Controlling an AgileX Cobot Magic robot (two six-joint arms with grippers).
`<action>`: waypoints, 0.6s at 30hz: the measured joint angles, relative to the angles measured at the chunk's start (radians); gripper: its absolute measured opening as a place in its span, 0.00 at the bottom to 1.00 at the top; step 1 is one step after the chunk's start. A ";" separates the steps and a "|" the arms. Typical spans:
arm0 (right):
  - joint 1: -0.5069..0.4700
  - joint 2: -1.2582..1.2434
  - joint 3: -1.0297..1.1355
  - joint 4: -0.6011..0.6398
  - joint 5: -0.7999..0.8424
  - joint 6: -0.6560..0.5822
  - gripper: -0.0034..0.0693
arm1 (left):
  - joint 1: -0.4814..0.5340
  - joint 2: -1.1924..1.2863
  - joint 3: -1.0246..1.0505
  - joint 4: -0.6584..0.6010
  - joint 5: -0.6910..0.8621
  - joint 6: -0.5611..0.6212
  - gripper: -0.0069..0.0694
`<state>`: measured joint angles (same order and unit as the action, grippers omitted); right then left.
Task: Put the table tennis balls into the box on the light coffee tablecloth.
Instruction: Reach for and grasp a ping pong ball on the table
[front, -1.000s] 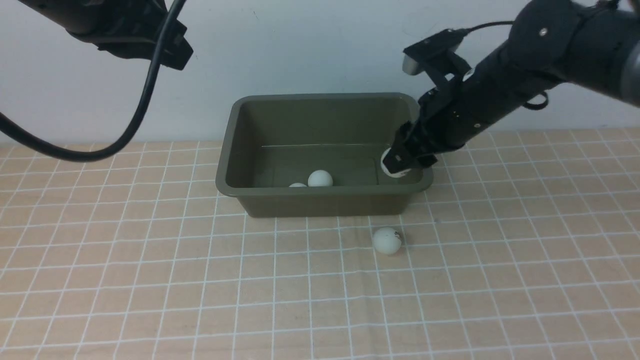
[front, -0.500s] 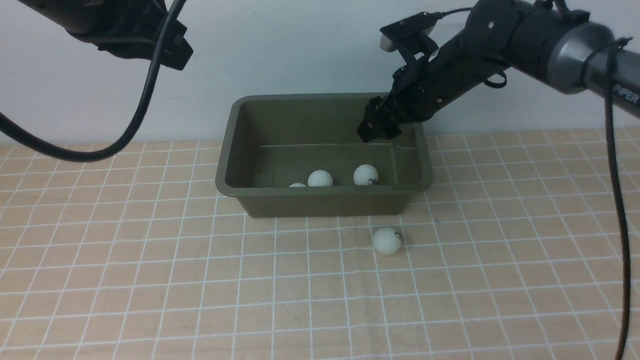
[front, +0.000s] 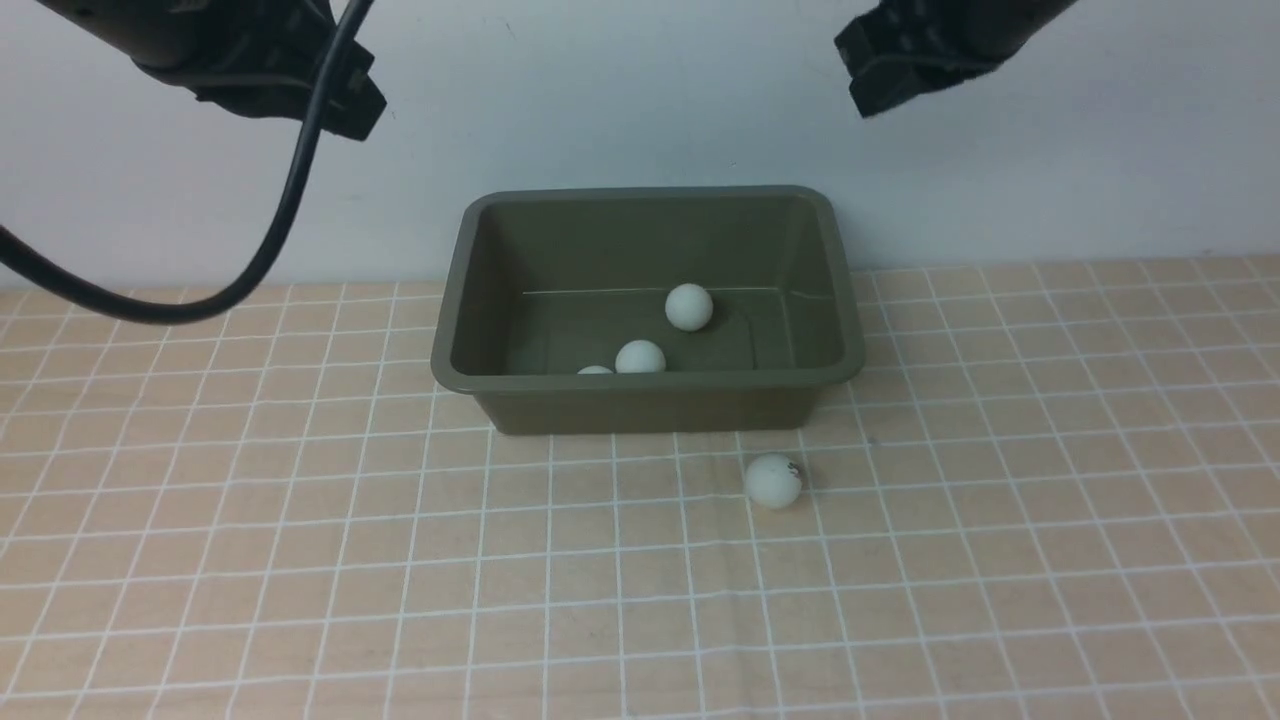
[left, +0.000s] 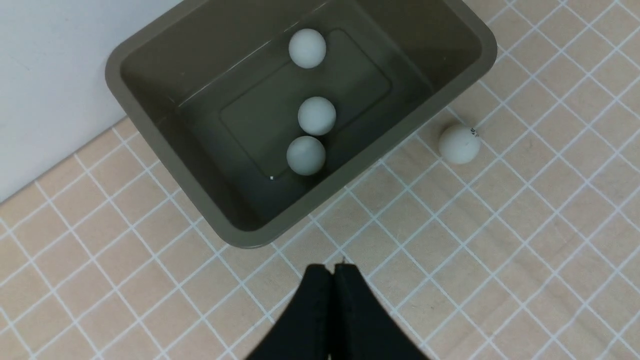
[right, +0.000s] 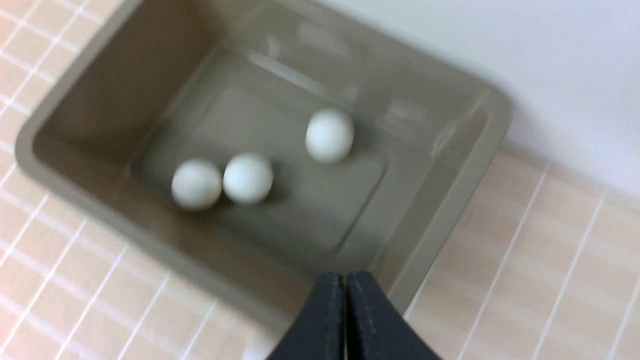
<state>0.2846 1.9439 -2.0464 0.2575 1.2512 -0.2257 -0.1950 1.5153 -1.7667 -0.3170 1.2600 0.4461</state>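
Loose table tennis ball (front: 773, 480) lies below box (front: 700, 384), frame centre-right, nearer right tool (right: 345, 289) than left tool (left: 334, 268); both pressed together, empty.

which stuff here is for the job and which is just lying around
Job: box; three balls inside; ball left on the cloth.
Not the job: cable; wall.

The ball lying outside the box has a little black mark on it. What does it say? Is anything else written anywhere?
Ball on the cloth: a tiny dark printed mark near its edge, too small to read in any view.
Box, balls inside, cloth: no words, numbers or signs show on them.
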 joint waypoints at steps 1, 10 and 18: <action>0.003 -0.015 0.041 0.000 0.000 0.007 0.04 | 0.000 0.000 0.000 0.000 0.000 0.000 0.00; 0.129 -0.242 0.573 0.010 -0.003 -0.015 0.03 | 0.000 0.000 0.000 -0.001 0.000 0.000 0.00; 0.204 -0.213 0.802 -0.043 -0.326 0.081 0.06 | 0.000 0.000 0.000 -0.001 0.000 0.000 0.00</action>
<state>0.4889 1.7309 -1.2443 0.2141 0.9251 -0.1452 -0.1950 1.5153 -1.7667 -0.3180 1.2600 0.4461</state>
